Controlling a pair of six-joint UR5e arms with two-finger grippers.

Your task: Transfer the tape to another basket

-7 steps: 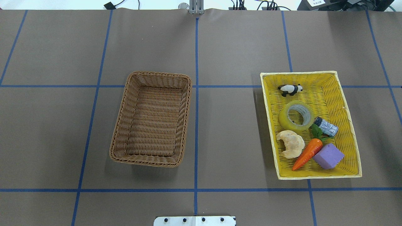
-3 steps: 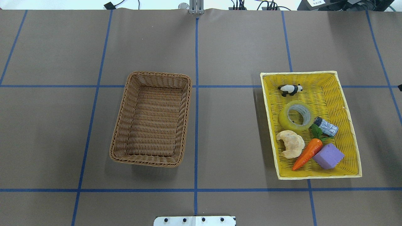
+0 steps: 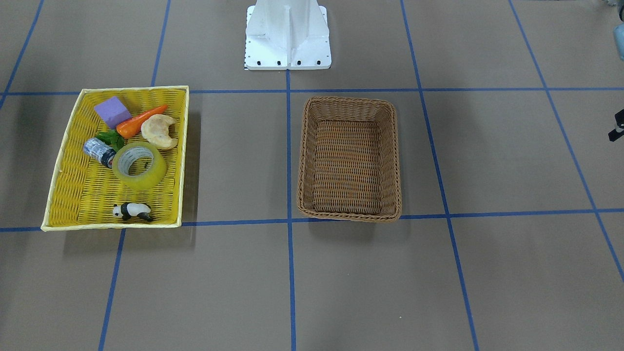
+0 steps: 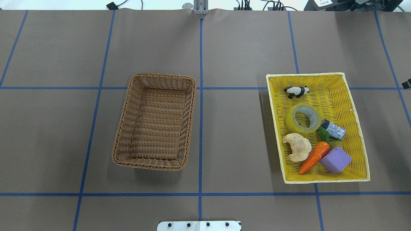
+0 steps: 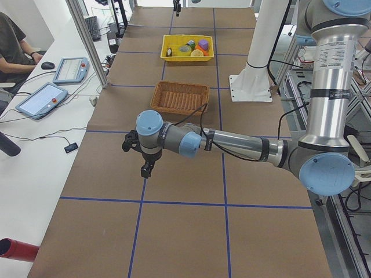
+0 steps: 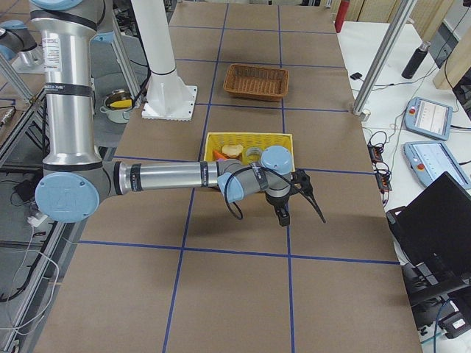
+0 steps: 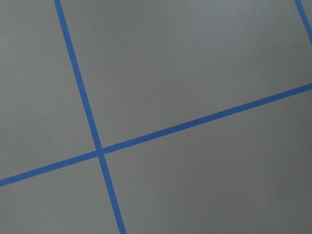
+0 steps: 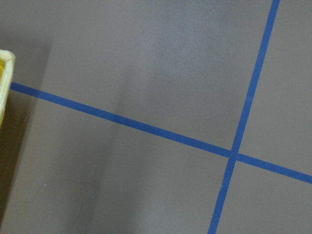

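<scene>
The tape (image 4: 290, 123) lies flat in the yellow tray (image 4: 305, 75), between a panda figure (image 4: 297, 91) and a croissant (image 4: 298, 147); it also shows in the front view (image 3: 146, 179). The brown wicker basket (image 4: 162, 76) stands empty left of centre. Only a dark tip of my right gripper (image 4: 407, 84) shows, at the overhead view's right edge, right of the tray. My left gripper (image 3: 618, 126) shows as a sliver at the front view's right edge, well beyond the basket (image 3: 348, 100). I cannot tell whether either is open or shut. The left wrist view shows only the table.
The tray also holds a small silver-black can (image 4: 334, 129), a carrot (image 4: 314, 156) and a purple block (image 4: 335, 159). The tray's corner (image 8: 4, 73) shows in the right wrist view. The robot's base plate (image 4: 199, 225) sits at the near edge.
A dark tip of my right gripper has moved slightly inward at the overhead view's right edge. The tape, basket and tray have not moved.
</scene>
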